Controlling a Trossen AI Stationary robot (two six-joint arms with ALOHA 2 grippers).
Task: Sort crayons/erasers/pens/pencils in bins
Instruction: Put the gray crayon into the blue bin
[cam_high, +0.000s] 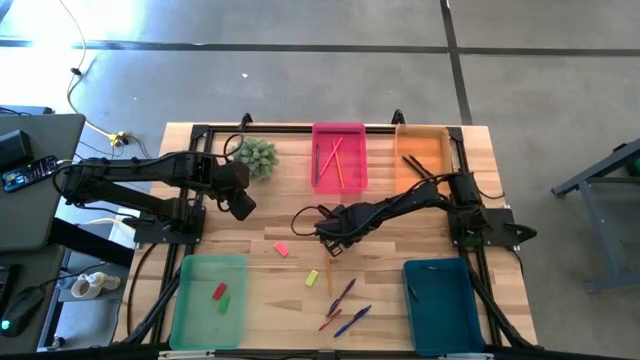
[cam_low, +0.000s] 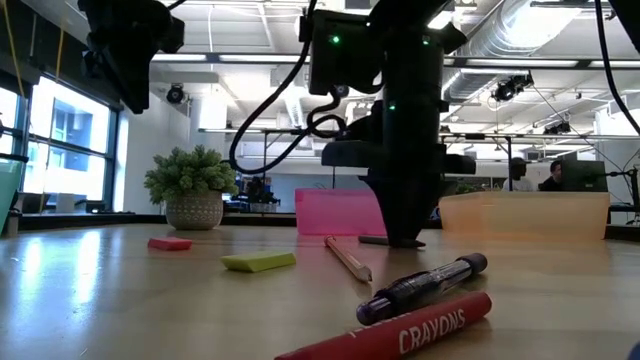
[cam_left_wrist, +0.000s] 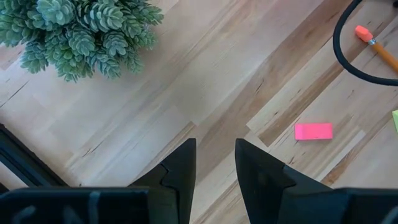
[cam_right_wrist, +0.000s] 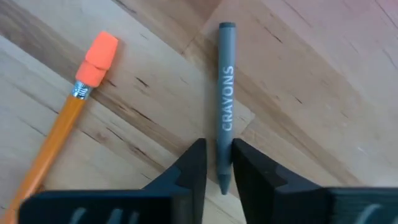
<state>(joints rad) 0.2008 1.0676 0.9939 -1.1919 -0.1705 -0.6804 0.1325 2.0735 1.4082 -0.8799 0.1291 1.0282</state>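
Grey crayon (cam_right_wrist: 224, 99) lies flat on the wooden table (cam_high: 300, 300) near mid-table, "CRAYONS" printed along its paper wrap. My right gripper (cam_right_wrist: 217, 165) is down over it, fingers straddling the pointed end with the stick between them; they look nearly closed on it, but I can't tell if the pads have full contact yet. My read: light, stiff, but wax snaps if squeezed hard or levered, and the paper wrap gives fair friction. A round stick will roll if a finger nudges it. Taking it this close to the tip means it may droop or pivot in the jaws; a hold nearer the middle would carry steadier.

Just beside it lies an orange pencil (cam_right_wrist: 62, 134) with a pinkish eraser tip, apart from the crayon and clear of the fingers.

Further out in the high view: pink eraser (cam_high: 281, 249), yellow eraser (cam_high: 312, 277), a cluster of pens (cam_high: 345, 305) toward the near edge. Pink bin (cam_high: 340, 183) holds sticks, orange bin (cam_high: 421, 135) has two dark items, green bin (cam_high: 209, 303) has two erasers, teal bin (cam_high: 439, 300) one thin item.

Left gripper (cam_left_wrist: 214, 165) waits off the table surface near the potted plant (cam_high: 256, 156), fingers a little apart, holding nothing
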